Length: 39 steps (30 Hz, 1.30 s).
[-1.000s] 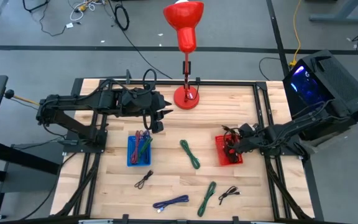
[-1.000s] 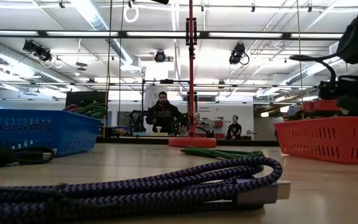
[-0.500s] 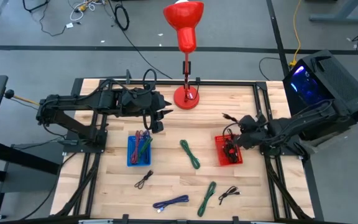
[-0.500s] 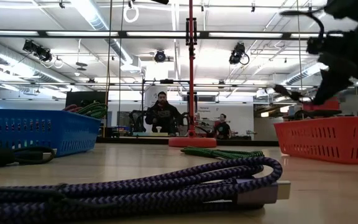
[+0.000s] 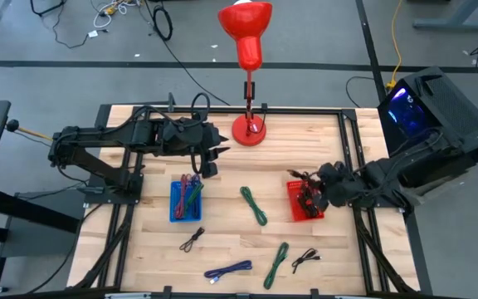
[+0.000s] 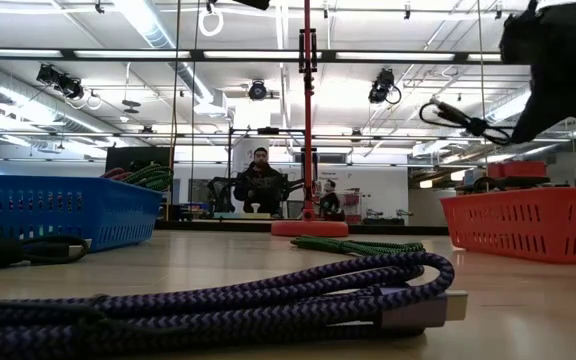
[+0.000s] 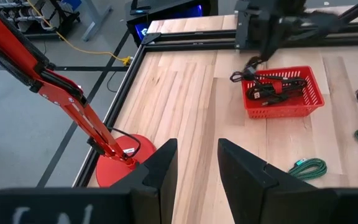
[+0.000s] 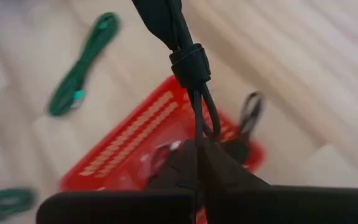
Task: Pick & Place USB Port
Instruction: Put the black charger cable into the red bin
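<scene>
The right gripper (image 8: 199, 149) was clenched on a black cable (image 8: 191, 68), which hung directly above the red basket (image 5: 305, 202); the left arm waited well apart.

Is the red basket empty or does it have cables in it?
Not empty. Black cables lie inside the red basket, and the right end effector holds another black cable above it.

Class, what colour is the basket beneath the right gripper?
Red; the basket shows best in the left wrist view, below the right gripper.
</scene>
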### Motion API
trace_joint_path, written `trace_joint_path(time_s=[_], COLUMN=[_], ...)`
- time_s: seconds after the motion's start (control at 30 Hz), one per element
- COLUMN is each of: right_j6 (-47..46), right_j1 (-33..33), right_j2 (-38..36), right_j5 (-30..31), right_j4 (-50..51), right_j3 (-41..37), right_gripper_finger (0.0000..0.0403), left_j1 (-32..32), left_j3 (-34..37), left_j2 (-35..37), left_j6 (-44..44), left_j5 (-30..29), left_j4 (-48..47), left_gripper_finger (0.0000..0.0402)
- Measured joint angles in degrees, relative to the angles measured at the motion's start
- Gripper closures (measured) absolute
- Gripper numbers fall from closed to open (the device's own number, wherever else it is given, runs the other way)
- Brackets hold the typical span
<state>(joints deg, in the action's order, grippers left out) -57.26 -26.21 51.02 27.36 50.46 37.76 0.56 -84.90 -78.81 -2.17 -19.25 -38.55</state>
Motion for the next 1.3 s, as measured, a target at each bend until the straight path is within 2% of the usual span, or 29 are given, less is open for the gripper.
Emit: trace_joint_path(time_s=[0.27,0.57,1.0,1.3], right_j6=[-10.4,-23.7,-36.8,-38.2], right_j1=[-11.5,-18.4,-19.8,-19.7], right_j2=[5.4,14.3,21.9,23.2], right_j5=[1.5,1.6,1.7,2.3], right_j4=[-5.9,-7.9,-8.1,-9.1], right_j3=[0.0,0.0,0.0,0.0], right_gripper_finger=[0.0403,0.0403,0.0403,0.0392], left_j1=[0.0,0.0,0.0,0.0], left_j3=[0.0,0.0,0.0,0.0], left_j2=[0.0,0.0,0.0,0.0], left_j6=[0.0,0.0,0.0,0.0], left_j5=[0.0,0.0,0.0,0.0], left_j4=[-1.2,-1.3,-3.7,-4.7], left_gripper_finger=[0.0282,0.0282,0.0282,0.0282])
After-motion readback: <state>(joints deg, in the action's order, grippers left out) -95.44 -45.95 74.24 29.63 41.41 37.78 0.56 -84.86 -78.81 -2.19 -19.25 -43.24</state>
